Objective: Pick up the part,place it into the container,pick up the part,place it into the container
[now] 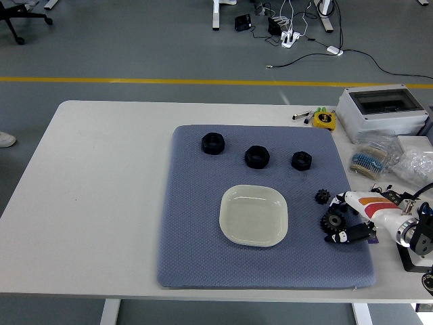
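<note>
gear [332,219] between open hand [344,217] fingers

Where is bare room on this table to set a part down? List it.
Free: the white table left of the blue mat; the mat's left strip beside the dish; the mat's near edge. Crowded: the right side, with gears, the right hand, grey box and bags.

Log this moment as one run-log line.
right hand: closing around larger gear | small gear: on mat | dish: empty | left hand: out of view
</note>
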`<state>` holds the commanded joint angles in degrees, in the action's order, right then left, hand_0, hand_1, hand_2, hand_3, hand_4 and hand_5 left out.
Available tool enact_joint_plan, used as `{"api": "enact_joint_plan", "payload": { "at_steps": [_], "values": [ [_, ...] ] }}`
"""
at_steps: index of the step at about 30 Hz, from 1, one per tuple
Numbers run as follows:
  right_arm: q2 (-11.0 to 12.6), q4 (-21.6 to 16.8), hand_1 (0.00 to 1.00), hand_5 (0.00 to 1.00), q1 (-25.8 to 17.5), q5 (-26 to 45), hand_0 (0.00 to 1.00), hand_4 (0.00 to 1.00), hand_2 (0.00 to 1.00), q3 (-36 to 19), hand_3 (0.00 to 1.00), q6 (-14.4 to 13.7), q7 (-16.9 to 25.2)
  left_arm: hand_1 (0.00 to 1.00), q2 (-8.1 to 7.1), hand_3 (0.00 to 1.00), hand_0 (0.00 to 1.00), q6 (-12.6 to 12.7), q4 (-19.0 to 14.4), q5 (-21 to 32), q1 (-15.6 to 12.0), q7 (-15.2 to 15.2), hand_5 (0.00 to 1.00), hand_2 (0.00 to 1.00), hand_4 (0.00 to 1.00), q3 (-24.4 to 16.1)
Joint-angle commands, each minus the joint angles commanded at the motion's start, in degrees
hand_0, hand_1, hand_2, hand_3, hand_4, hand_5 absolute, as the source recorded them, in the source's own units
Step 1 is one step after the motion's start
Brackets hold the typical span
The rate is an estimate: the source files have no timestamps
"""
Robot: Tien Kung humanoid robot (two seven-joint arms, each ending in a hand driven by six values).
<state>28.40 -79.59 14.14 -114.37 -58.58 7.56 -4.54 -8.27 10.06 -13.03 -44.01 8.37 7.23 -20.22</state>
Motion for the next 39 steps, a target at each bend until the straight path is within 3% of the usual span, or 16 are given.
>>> {"api": "enact_joint_plan", "payload": {
  "at_steps": [1, 2, 7, 8, 13, 14, 19, 20, 30, 35, 39],
  "values": [
    [0.0, -0.1, 0.592, 0.409, 0.0, 0.1, 0.477, 0.964, 0.647, 0.0, 0.583, 0.1, 0.0, 0.646, 0.00, 0.580, 0.702, 0.0, 0.0, 0.0, 0.0, 0.0, 0.629, 0.670, 0.673, 0.0],
    [0.1, -0.1, 0.474, 0.347, 0.0, 0.1, 0.358, 0.840, 0.528, 0.0, 0.532, 0.1, 0.0, 0.646, -0.01, 0.581, 0.702, 0.0, 0.0, 0.0, 0.0, 0.0, 0.630, 0.670, 0.673, 0.0],
    [0.1, -0.6, 0.474, 0.347, -0.1, 0.1, 0.358, 0.840, 0.528, 0.1, 0.532, 0.4, 0.1, 0.646, -0.01, 0.581, 0.702, 0.0, 0.0, -0.1, 0.0, 0.0, 0.630, 0.670, 0.673, 0.0],
    [0.1, -0.7, 0.413, 0.292, -0.2, 0.1, 0.271, 0.715, 0.463, 0.1, 0.504, 0.3, 0.1, 0.646, -0.02, 0.581, 0.703, 0.0, 0.0, -0.1, 0.0, 0.0, 0.630, 0.670, 0.673, 0.0],
    [0.1, -0.9, 0.413, 0.292, -0.2, 0.4, 0.271, 0.715, 0.463, 0.3, 0.504, -0.5, 0.2, 0.646, -0.09, 0.581, 0.703, 0.0, 0.0, -0.1, 0.1, 0.0, 0.630, 0.670, 0.673, 0.0],
    [0.0, -0.8, 0.355, 0.243, -0.2, 0.4, 0.178, 0.742, 0.415, 0.3, 0.481, -0.6, 0.3, 0.646, -0.08, 0.580, 0.702, 0.0, 0.0, -0.1, 0.1, 0.0, 0.627, 0.669, 0.672, 0.0],
    [0.0, -1.6, 0.355, 0.243, -0.3, -0.1, 0.178, 0.742, 0.415, 0.2, 0.481, -1.9, 0.1, 0.646, -0.12, 0.580, 0.702, -0.1, 0.0, 0.1, 0.1, 0.0, 0.627, 0.669, 0.672, 0.1],
    [0.0, -2.0, 0.276, 0.204, -0.4, -0.2, 0.127, 0.777, 0.372, 0.0, 0.455, -2.2, 0.1, 0.646, -0.12, 0.581, 0.702, -0.1, 0.0, 0.1, 0.1, 0.0, 0.629, 0.669, 0.672, 0.1],
    [0.0, -8.0, 0.258, 0.190, 0.0, -2.4, 0.108, 0.786, 0.358, -1.1, 0.450, -5.4, -0.3, 0.646, -0.28, 0.581, 0.702, -0.2, -0.1, -0.1, 0.2, 0.0, 0.629, 0.669, 0.672, 0.1],
    [-0.4, -11.2, 0.255, 0.183, 2.5, -2.2, 0.104, 0.784, 0.355, 2.3, 0.448, -6.6, -0.2, 0.647, -0.32, 0.581, 0.703, -0.1, 0.0, -0.2, 0.1, 0.0, 0.628, 0.671, 0.672, 0.0],
    [-1.5, -11.8, 0.252, 0.181, 6.0, -1.4, 0.107, 0.783, 0.356, 6.1, 0.453, -6.0, -0.3, 0.647, -0.31, 0.581, 0.704, -0.1, 0.0, -0.2, 0.0, 0.1, 0.628, 0.672, 0.672, 0.0]
  ]
}}
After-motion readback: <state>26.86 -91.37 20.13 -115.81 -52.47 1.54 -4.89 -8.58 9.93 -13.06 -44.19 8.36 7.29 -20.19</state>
